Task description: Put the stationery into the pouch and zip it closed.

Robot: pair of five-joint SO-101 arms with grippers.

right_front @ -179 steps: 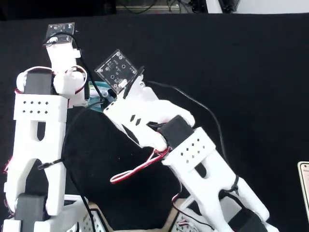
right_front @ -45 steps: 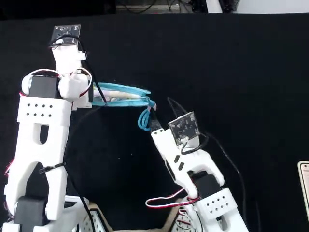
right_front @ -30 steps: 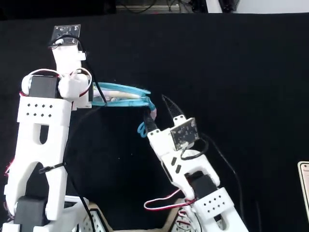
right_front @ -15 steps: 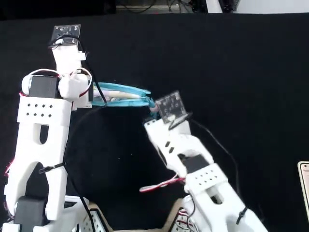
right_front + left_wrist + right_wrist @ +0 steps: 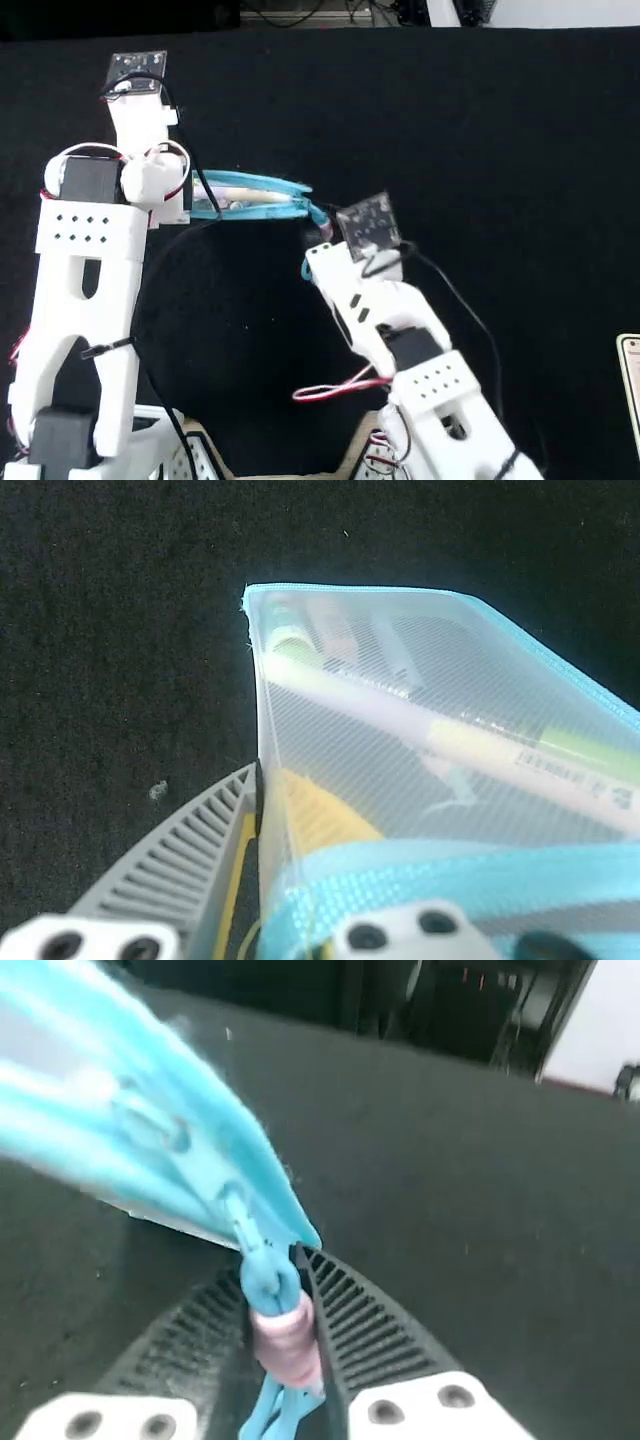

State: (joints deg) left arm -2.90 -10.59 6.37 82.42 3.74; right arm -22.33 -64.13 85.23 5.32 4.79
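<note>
The pouch (image 5: pixel 255 197) is clear mesh with teal trim and hangs edge-up above the black table between both arms. In the left wrist view the pouch (image 5: pixel 430 740) holds a white and green marker (image 5: pixel 470 745) and other pens. My left gripper (image 5: pixel 192 200) is shut on the pouch's left end, one grey finger (image 5: pixel 190 860) pressed against the mesh. My right gripper (image 5: pixel 315 228) sits at the pouch's right end. Its ribbed fingers (image 5: pixel 350 1320) are shut on the zipper pull's teal cord and pink bead (image 5: pixel 285 1345).
A black cloth (image 5: pixel 520 150) covers the table, with open room to the right and at the back. A phone (image 5: pixel 630 375) lies at the right edge. A red and white wire (image 5: pixel 335 385) loops off the right arm.
The right arm left the pouch's left end, drew back to the right, opened near the dangling cord, then moved in and shut on the zipper pull. The left arm kept holding the pouch.
</note>
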